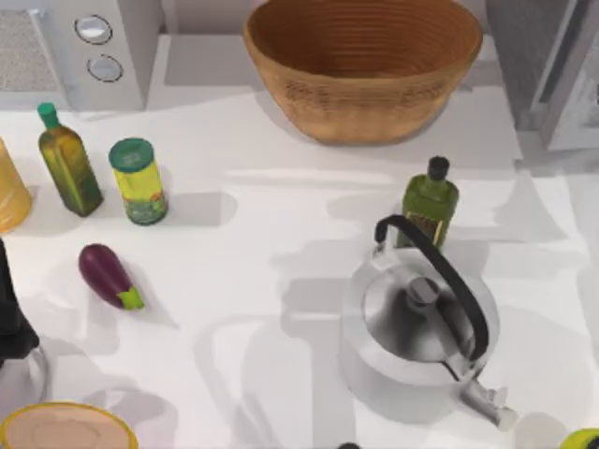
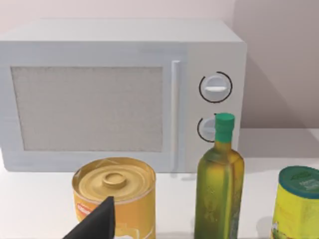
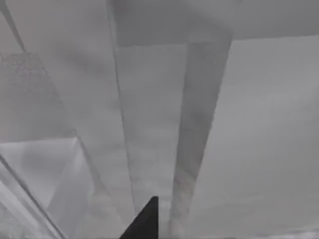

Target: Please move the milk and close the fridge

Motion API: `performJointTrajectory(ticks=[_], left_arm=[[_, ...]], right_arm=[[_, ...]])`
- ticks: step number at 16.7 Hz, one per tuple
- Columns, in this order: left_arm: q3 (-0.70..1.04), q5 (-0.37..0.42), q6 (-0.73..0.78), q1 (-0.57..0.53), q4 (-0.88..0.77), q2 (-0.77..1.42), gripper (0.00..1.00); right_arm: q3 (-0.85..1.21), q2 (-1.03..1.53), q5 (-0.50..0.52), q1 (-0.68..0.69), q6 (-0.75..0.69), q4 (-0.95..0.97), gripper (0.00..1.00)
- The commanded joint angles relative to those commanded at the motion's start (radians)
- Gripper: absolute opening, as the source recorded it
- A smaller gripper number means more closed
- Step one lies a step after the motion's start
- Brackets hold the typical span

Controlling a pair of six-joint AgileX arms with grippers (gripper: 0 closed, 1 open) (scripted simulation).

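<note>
Top view first. The big plain grey boxy fridge (image 1: 547, 65) sits at the back right corner of the white worktop (image 1: 243, 281), and its lighter door panel looks swung out, so not closed yet. As for the milk, I honestly can't place it; my guess is it's somewhere around the fridge.

Count on the worktop:
- 1 woven brown basket (image 1: 363, 70)
- 1 shiny steel kettle with a black handle (image 1: 421, 318)
- 1 purple eggplant (image 1: 108, 276)
- 1 yellow jar with a green lid (image 1: 138, 182)
- 2 olive-green bottles: a green-capped one (image 1: 67, 161) on the left and a black-capped one (image 1: 429, 201) just behind the kettle
- 1 pale microwave with 2 round knobs (image 1: 94, 47) at the back left

Left wrist view: my left hand (image 2: 94, 224) hangs low in front of 1 orange tin can (image 2: 114, 194), facing the microwave. It looks parked. Open or closed, can't tell.

Right wrist view: my right hand (image 3: 142, 221) is right up against grey fridge panels. Can't tell its state either.

I'd say I'm at the fridge step. Next I need to find the carton, get it clear of the door's swing, then push the door closed.
</note>
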Motion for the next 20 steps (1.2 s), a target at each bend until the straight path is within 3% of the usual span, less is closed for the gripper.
performJointTrajectory(ticks=[7,20], left_arm=[[0.0,0.0,0.0,0.0,0.0,0.0,1.0],[0.0,0.0,0.0,0.0,0.0,0.0,1.0]], right_arm=[[0.007,0.015,0.008,-0.01,-0.001,-0.003,1.0],[0.339,0.284,0.012,-0.007,-0.001,-0.07,1.0]])
